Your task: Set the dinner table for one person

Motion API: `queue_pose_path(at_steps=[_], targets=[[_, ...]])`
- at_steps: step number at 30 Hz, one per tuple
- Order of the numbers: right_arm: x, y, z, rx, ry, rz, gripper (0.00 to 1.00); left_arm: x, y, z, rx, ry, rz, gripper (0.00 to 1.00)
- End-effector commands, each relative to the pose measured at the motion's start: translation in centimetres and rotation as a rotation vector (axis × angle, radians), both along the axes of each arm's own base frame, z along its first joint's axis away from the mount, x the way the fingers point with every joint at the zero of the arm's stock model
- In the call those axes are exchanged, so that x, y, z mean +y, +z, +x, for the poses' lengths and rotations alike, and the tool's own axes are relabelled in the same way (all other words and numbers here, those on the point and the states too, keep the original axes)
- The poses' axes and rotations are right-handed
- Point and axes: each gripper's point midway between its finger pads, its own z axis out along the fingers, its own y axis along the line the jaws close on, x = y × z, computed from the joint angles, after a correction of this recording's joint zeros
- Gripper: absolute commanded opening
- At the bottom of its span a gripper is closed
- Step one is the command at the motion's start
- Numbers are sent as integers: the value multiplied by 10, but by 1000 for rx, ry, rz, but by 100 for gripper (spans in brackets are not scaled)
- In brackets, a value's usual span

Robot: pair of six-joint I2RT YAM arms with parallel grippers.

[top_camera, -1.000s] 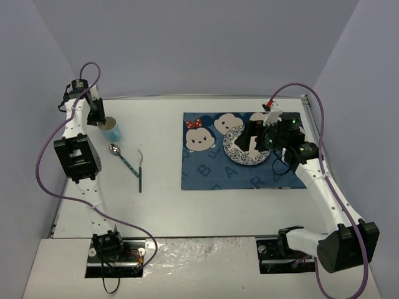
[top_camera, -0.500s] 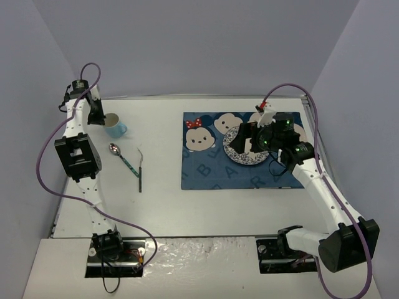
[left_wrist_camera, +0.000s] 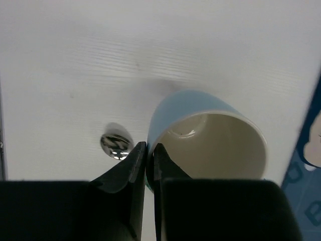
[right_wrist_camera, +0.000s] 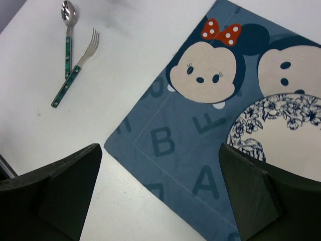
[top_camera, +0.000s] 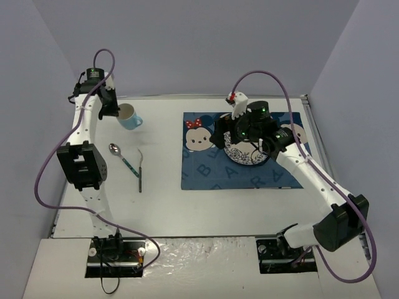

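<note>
My left gripper (top_camera: 116,111) is shut on the rim of a light blue cup (top_camera: 129,116) with a white inside and holds it tilted above the white dinner table (top_camera: 162,199). In the left wrist view the jaws pinch the cup's wall (left_wrist_camera: 190,103). A blue-and-white patterned plate (top_camera: 248,151) lies on the blue cartoon placemat (top_camera: 206,171). My right gripper (top_camera: 225,138) is open and empty above the mat, left of the plate (right_wrist_camera: 281,135). A spoon (top_camera: 122,157) and a fork (top_camera: 140,169) with green handles lie on the table's left part.
The spoon's bowl (left_wrist_camera: 116,142) shows left of the cup in the left wrist view. The spoon (right_wrist_camera: 68,35) and fork (right_wrist_camera: 75,73) also show in the right wrist view, left of the placemat (right_wrist_camera: 190,145). Walls enclose the table on three sides.
My left gripper has lifted the cup off the table and carried it right. My right gripper has left the plate, opened, and moved left over the placemat.
</note>
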Motion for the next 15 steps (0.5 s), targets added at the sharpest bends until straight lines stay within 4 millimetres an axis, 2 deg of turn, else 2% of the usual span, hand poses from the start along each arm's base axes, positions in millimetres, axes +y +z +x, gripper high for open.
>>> queue_pose_path(at_steps=[1, 6, 11, 15], targets=[[43, 24, 16, -147, 88, -55, 97, -80, 85, -36, -155, -70, -62, 0], [84, 38, 16, -205, 152, -75, 94, -135, 96, -73, -151, -142, -60, 0], [118, 32, 9, -222, 200, -109, 89, -162, 104, -96, -149, -158, -52, 0], [138, 25, 5, -219, 234, -122, 86, -182, 110, -109, -153, -193, -47, 0]])
